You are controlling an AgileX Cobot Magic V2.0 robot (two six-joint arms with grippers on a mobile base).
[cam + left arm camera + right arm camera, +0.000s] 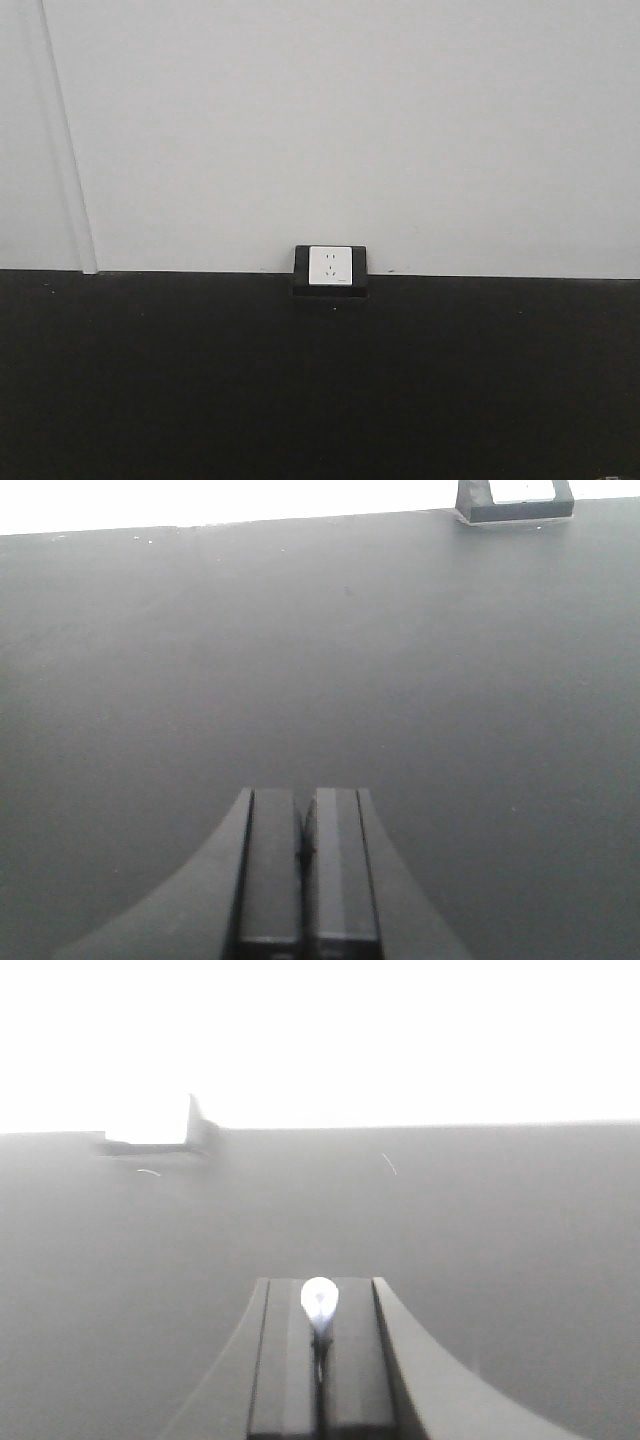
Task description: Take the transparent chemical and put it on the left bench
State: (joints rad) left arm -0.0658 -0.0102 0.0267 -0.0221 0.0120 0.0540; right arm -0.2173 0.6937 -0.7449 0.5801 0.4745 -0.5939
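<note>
Left gripper [305, 800] and right gripper [320, 1295], both closed empty, level over left bench [420, 670]

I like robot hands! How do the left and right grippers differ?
The left gripper shows only a dark slit at its tip; the right gripper has a white drop-shaped spot there, unclear what. The socket lies ahead-right of the left gripper, ahead-left of the right. Both are dark, shut, above the black counter.

In view are one black countertop [150, 400], one white wall socket [331, 266], one left gripper [305, 810] and one right gripper [320, 1305].
</note>
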